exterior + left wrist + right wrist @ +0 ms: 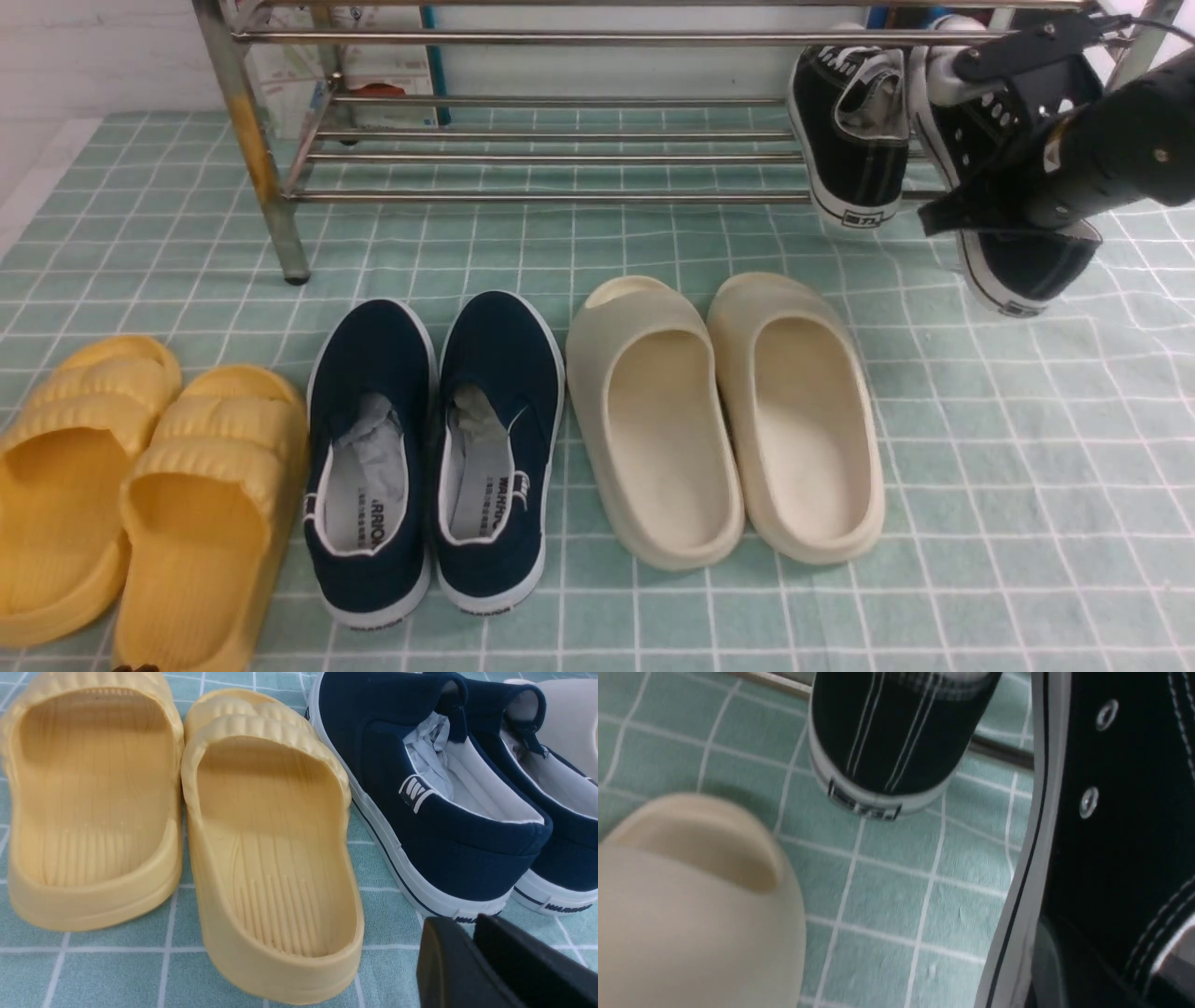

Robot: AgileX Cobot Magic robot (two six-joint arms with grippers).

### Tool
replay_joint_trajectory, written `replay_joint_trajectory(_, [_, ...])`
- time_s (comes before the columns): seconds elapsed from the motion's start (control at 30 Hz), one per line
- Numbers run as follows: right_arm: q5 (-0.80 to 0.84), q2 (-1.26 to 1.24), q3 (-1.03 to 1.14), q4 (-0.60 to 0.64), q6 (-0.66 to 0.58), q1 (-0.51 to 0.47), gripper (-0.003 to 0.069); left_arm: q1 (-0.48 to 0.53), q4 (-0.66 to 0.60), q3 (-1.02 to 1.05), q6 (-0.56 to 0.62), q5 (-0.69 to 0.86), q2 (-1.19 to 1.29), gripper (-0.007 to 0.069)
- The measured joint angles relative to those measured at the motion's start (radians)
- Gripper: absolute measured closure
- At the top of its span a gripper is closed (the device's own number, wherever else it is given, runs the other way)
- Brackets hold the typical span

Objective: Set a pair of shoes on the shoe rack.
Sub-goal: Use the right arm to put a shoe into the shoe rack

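Judging the coming move, we find it turns on how the held black sneaker point(1022, 271) lies against the shoe rack point(560, 196). Our right tool point(971, 217) is clamped narrow on that sneaker's side wall, up at about 2 o'clock in the front view, and carries it clear of the checked cloth point(1027, 467). The sneaker's long axis runs roughly from 12 to 6 o'clock and is tipped. Its white toe cap points to 12 over the rack's right end, and its heel hangs toward 5 o'clock, out past the front bar.

The other black sneaker point(851, 140) rests on the lower bars just at 9 o'clock of the held one, toe in, with its heel label jutting over the front bar. The two are close, and we cannot tell whether they touch. The free spot, as we judge it, is the strip of bars at 3 o'clock of the racked sneaker. The held shoe would need to level out and go in toward 12.

Our left tool point(468, 935) sits low at 7 o'clock by the heel of the navy slip-ons point(434, 448), well apart from that end of the rack. We cannot tell how wide it stands. The right arm is plainly the nearer one.
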Motion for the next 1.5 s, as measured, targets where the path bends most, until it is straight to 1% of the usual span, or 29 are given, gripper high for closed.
replay_joint_trajectory(0.03, [-0.001,0.032,-0.039,-0.027,0.028,0.0,0.0611,0.0,0.0,0.0,0.0,0.0,0.0,0.0523])
replay_joint_trajectory(0.2, [0.011,0.124,-0.147,-0.087,0.082,0.0,0.0611,0.0,0.0,0.0,0.0,0.0,0.0,0.0515])
replay_joint_trajectory(0.43, [0.018,0.218,-0.241,-0.105,0.096,0.0,0.0611,0.0,0.0,0.0,0.0,0.0,0.0,0.0511])
replay_joint_trajectory(0.63, [-0.012,0.255,-0.262,-0.109,0.098,-0.004,0.0611,0.0,0.0,0.0,0.0,0.0,0.0,0.0502])
replay_joint_trajectory(0.77, [-0.037,0.259,-0.262,-0.111,0.098,-0.01,0.0589,0.0,0.0,0.0,0.0,0.0,0.0,0.0498])
replay_joint_trajectory(0.83, [-0.056,0.259,-0.263,-0.135,0.097,-0.011,0.0538,0.0,0.0,0.0,0.0,0.0,0.0,0.0495])
replay_joint_trajectory(0.87, [-0.058,0.259,-0.263,-0.137,0.097,-0.011,0.0533,0.0,0.0,0.0,0.0,0.0,0.0,0.0495])
replay_joint_trajectory(0.9, [-0.063,0.259,-0.265,-0.146,0.097,-0.012,0.0487,0.0,0.0,0.0,0.0,0.0,0.0,0.0494])
replay_joint_trajectory(0.93, [-0.063,0.259,-0.266,-0.148,0.097,-0.012,0.048,0.0,0.0,0.0,0.0,0.0,0.0,0.0494])
replay_joint_trajectory(0.97, [-0.064,0.258,-0.268,-0.155,0.097,-0.012,0.0405,0.0,0.0,0.0,0.0,0.0,0.0,0.0494])
replay_joint_trajectory(1.0, [-0.063,0.255,-0.269,-0.159,0.097,-0.012,0.0375,0.0,0.0,0.0,0.0,0.0,0.0,0.0493])
replay_joint_trajectory(1.03, [-0.063,0.255,-0.269,-0.16,0.097,-0.012,0.0367,0.0,0.0,0.0,0.0,0.0,0.0,0.0492])
replay_joint_trajectory(1.07, [-0.063,0.252,-0.269,-0.161,0.097,-0.012,0.0335,0.0,0.0,0.0,0.0,0.0,0.0,0.0491])
replay_joint_trajectory(1.1, [-0.058,0.243,-0.269,-0.161,0.097,-0.01,0.0277,0.0,0.0,0.0,0.0,0.0,0.0,0.0492])
replay_joint_trajectory(1.17, [-0.049,0.226,-0.269,-0.161,0.097,-0.007,0.0209,0.0,0.0,0.0,0.0,0.0,0.0,0.0492])
replay_joint_trajectory(1.2, [-0.048,0.224,-0.269,-0.161,0.097,-0.006,0.0204,0.0,0.0,0.0,0.0,0.0,0.0,0.0492])
replay_joint_trajectory(1.3, [-0.021,0.194,-0.269,-0.161,0.1,0.006,0.0147,0.0,0.0,0.0,0.0,0.0,0.0,0.0492])
replay_joint_trajectory(1.43, [0.033,0.167,-0.269,-0.134,0.103,0.025,0.0144,-0.001,0.0,0.0,0.0,0.0,0.0,0.0492])
replay_joint_trajectory(1.5, [0.09,0.151,-0.27,-0.101,0.104,0.039,0.0162,-0.001,0.0,0.0,0.0,0.0,0.0,0.0491])
